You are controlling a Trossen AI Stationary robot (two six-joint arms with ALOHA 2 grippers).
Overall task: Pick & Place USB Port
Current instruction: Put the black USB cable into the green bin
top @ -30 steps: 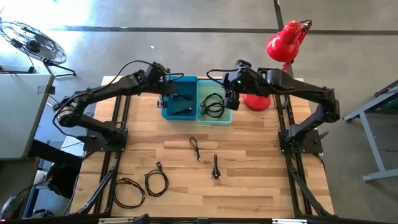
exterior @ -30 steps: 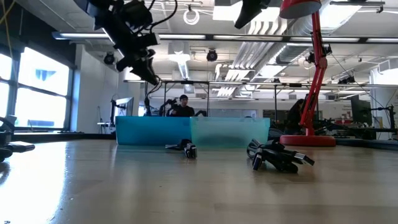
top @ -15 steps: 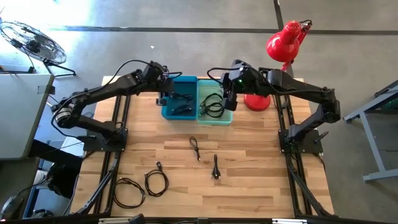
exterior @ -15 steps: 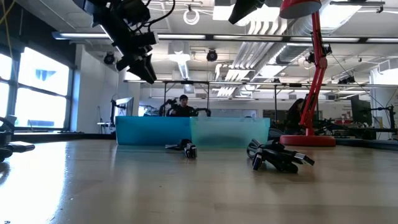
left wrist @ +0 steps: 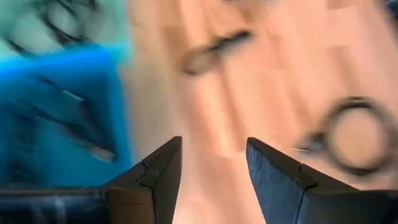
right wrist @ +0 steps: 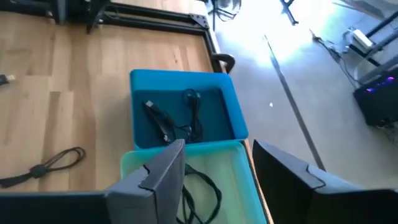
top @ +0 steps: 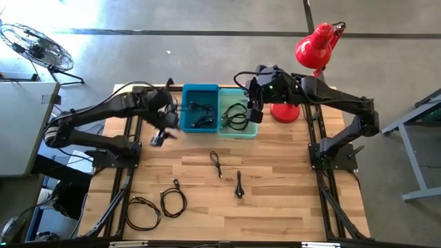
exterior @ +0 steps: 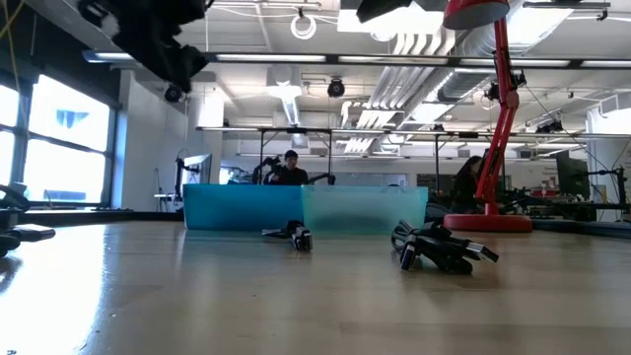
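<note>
Your left tool (top: 160,134), fingers apart and empty, hangs beside the blue plastic bin (top: 200,90). The nearest loose black USB cable (top: 216,164) lies toward the table's middle, apparently lengthwise front-to-back. Right tool (top: 253,114), also apart, hovers over the teal bin (top: 253,129).

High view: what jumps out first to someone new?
The red desk lamp at the table's far right corner, then the blue bin and teal bin side by side at the far edge, cables in both. The left gripper hangs open beside the blue bin, the right gripper over the teal one; loose cables lie nearer.
</note>
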